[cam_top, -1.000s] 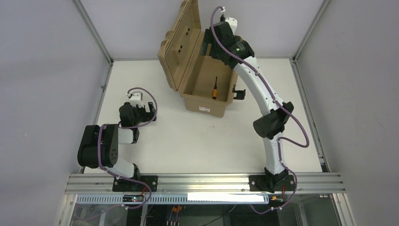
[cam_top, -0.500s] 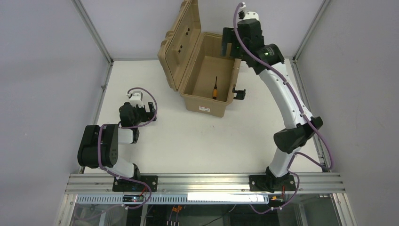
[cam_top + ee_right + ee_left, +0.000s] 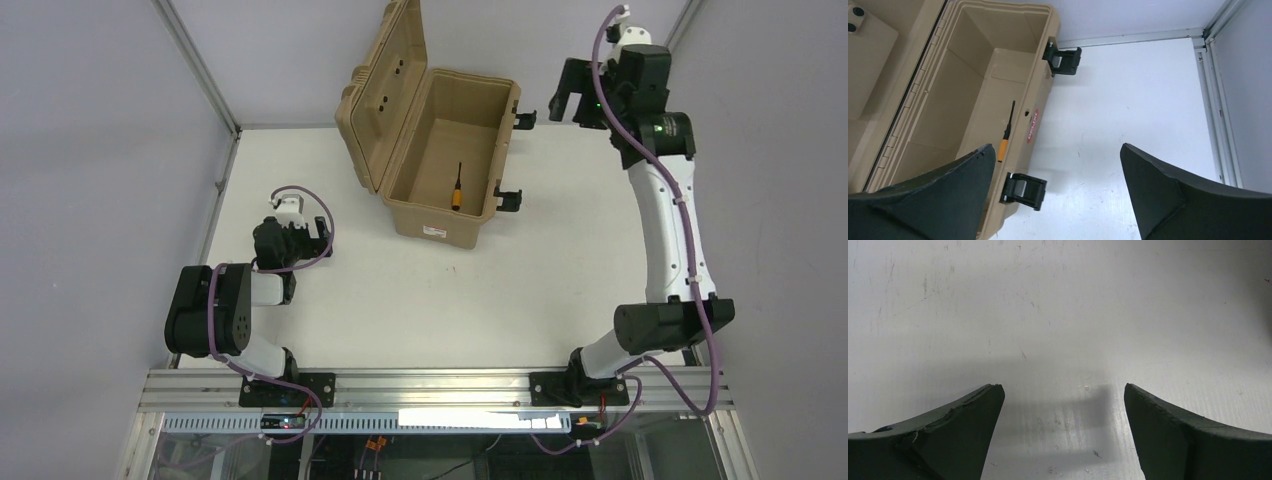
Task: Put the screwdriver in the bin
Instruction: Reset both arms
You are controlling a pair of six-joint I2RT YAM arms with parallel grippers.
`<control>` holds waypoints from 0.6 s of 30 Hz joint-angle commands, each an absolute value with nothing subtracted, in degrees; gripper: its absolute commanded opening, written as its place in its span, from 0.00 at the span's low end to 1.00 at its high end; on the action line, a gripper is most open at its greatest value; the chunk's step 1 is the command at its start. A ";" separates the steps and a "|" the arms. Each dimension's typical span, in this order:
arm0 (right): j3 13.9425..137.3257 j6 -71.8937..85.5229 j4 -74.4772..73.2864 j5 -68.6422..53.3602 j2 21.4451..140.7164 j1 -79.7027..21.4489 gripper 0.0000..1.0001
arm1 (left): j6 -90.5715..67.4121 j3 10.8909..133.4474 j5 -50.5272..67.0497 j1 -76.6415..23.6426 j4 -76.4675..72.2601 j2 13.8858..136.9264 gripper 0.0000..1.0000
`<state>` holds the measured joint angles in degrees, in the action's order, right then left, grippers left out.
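Observation:
The tan bin point(image 3: 440, 228) stands open at the back middle of the table, its ribbed lid point(image 3: 375, 95) tilted up to the left. The screwdriver point(image 3: 457, 190), orange handle and thin black shaft, lies on the bin's floor; the right wrist view shows it too point(image 3: 1004, 142). My right gripper point(image 3: 568, 100) is open and empty, held high to the right of the bin point(image 3: 1040, 90). My left gripper point(image 3: 318, 232) is open and empty, low over bare table at the left point(image 3: 1063, 390).
Two black latches point(image 3: 508, 200) stick out from the bin's right side. Grey walls and aluminium frame rails point(image 3: 205, 75) enclose the white table point(image 3: 430, 300). A rail runs along the table's right edge point(image 3: 1215, 110).
My right arm has swung out of the bin and to the right, rising toward the back right corner. The screwdriver stays on the bin floor. The left arm has not moved.

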<state>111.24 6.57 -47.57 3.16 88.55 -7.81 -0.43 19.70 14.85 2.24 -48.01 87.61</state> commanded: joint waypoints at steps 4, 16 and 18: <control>108.69 0.73 -47.45 -13.13 84.35 2.78 0.99 | 0.13 20.22 14.59 2.11 -49.75 86.48 0.99; 101.90 1.11 -44.15 -14.54 81.27 4.66 0.99 | 0.12 20.26 14.59 2.11 -49.75 86.48 0.99; 101.22 1.27 -43.33 -14.73 80.77 4.63 0.99 | 0.15 20.22 14.63 2.11 -49.75 86.44 0.99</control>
